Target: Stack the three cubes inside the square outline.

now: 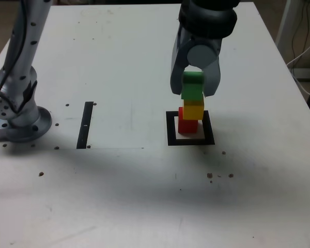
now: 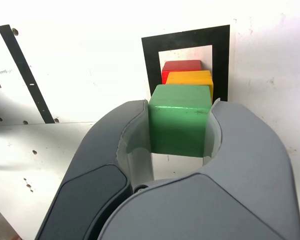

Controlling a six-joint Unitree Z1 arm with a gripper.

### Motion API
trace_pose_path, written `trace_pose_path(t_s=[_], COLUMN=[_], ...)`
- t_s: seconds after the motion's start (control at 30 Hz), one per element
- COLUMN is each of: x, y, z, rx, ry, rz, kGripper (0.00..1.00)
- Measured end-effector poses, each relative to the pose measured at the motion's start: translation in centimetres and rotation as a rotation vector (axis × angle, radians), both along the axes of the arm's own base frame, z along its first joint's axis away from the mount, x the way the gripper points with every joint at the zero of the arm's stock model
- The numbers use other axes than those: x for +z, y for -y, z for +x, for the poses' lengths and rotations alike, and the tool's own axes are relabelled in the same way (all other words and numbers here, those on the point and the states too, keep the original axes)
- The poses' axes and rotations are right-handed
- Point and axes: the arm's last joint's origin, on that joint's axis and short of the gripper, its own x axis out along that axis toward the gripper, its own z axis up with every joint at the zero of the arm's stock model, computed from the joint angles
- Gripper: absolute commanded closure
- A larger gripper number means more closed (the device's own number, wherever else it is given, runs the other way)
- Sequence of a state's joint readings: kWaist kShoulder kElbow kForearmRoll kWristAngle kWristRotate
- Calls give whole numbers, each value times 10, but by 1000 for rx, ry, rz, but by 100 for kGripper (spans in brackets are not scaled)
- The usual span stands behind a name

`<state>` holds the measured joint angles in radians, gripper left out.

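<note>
My gripper [image 1: 194, 89] [image 2: 180, 107] is shut on the green cube [image 1: 192, 87] [image 2: 180, 125], one jaw pressed against each side. Directly under the green cube is the yellow cube [image 1: 193, 111] [image 2: 189, 78], which rests on the red cube [image 1: 187, 125] [image 2: 181, 65]. The red cube stands on the white centre of the square outline [image 1: 171, 129] [image 2: 151, 65]. Green meets yellow or hangs just above it; I cannot tell which. The stack looks slightly staggered.
A narrow black strip [image 1: 85, 125] [image 2: 25, 70] lies on the white table at the exterior view's left of the outline. The arm's base [image 1: 20, 121] stands at the far left. Small dark specks dot the tabletop [image 1: 144, 196].
</note>
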<state>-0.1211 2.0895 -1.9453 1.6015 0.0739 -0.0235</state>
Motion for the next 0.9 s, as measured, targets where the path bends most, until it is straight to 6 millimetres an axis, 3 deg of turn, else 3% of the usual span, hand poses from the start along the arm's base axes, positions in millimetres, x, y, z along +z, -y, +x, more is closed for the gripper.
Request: trace_pose_path(t_s=[0.13, 0.2, 0.73, 0.9], x=[-1, -1, -3, 3], y=[1, 1, 1, -1], z=[0, 1, -1, -10], rx=[-6, -8, -11, -12], ry=[4, 4, -5, 0], rz=[-1, -2, 8, 25], kGripper=[11, 2, 1, 0])
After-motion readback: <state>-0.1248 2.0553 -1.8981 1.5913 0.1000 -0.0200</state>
